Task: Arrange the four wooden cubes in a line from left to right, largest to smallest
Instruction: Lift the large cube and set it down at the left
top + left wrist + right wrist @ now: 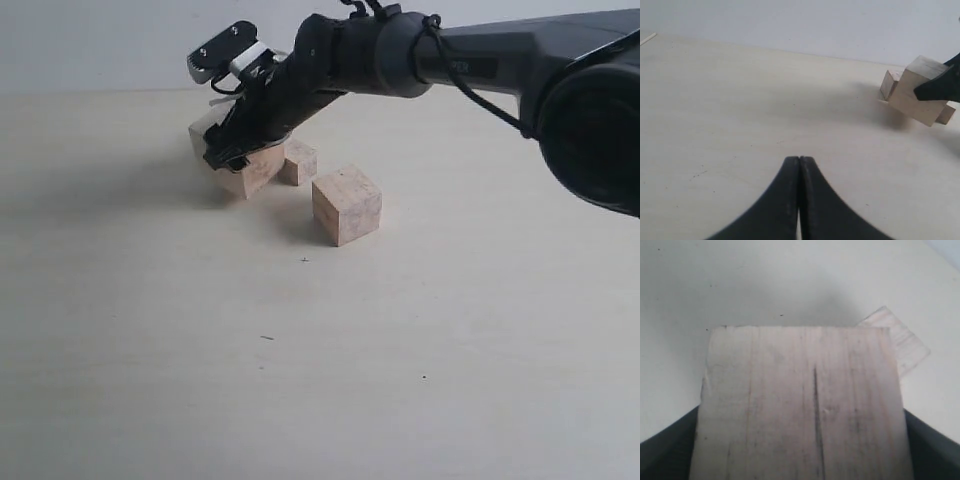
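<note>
Closest in: the left gripper [799,159] has its fingers pressed together on nothing and hangs over open table [300,380], well apart from the cubes and out of the other arm's way.

Next back is a mid-size cube [347,205], flat on the table and apart from the rest.

Behind it is the smallest cube [298,162], just beside the largest cube [255,178].

The right gripper [238,150] reaches across from the right and is clamped on that largest cube. Its jaws stand wide on two opposite faces because the block is wide, and the saw-line face fills the right wrist view.

That cube looks tilted from the left wrist camera, so it's probably just lifted or rocking on an edge (can't tell which). Grabbing it first makes sense, since it sets the left end of the row.

Furthest back, a fourth cube [203,130] pokes out behind the gripper, mostly hidden. No row is formed yet.
</note>
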Controlling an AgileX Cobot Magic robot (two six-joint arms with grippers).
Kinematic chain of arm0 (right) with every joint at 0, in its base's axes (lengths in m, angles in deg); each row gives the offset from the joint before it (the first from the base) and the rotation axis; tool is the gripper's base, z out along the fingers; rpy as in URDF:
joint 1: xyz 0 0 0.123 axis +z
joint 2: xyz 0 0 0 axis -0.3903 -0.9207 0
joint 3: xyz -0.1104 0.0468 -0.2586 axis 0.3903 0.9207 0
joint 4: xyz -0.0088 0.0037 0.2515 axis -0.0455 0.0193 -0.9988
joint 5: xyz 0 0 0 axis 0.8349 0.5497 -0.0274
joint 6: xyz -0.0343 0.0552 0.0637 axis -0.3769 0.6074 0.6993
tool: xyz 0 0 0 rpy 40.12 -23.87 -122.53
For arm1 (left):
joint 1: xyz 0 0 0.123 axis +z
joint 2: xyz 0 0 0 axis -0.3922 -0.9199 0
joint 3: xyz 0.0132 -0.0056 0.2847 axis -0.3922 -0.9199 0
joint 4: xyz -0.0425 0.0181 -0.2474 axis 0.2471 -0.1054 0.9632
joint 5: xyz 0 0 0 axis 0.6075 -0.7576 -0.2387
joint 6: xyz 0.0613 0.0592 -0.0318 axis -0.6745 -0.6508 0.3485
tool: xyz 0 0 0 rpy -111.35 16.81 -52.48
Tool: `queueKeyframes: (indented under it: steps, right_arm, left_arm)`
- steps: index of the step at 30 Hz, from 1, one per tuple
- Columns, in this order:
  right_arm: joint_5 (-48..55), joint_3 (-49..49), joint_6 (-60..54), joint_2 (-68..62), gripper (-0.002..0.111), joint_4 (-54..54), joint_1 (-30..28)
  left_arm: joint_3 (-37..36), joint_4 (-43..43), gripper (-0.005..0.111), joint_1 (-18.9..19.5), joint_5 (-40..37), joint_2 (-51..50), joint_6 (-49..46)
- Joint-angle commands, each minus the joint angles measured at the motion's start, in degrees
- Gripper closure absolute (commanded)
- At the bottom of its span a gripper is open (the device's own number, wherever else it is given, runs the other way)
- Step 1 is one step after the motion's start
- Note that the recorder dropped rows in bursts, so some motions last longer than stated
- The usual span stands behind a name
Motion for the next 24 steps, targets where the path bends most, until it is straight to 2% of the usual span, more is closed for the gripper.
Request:
queueKeyframes:
  steps: [1,4,7,14,24]
  right_arm:
    - [3.9,-0.8,-1.4,4.7,0.108,2.0,-0.3]
    - [9.7,-0.8,-6.0,6.4,0.108,0.7,-0.3]
    - [16.4,-0.8,-12.7,7.2,0.108,-5.2,-0.3]
    - [36.9,-0.7,-45.5,5.6,0.108,-22.6,0.2]
    - [27.9,-0.7,-35.7,3.7,0.108,-17.4,1.8]
  left_arm:
    - [-0.1,0.6,0.107,-0.3,0.6,0.3,-0.1]
    - [-0.1,0.6,0.107,-0.3,0.6,0.3,-0.1]
    - [-0.1,0.6,0.107,-0.3,0.6,0.3,-0.1]
    - [-0.1,0.6,0.107,-0.3,0.6,0.3,-0.1]
    - [-0.1,0.6,0.107,-0.3,0.6,0.3,-0.1]
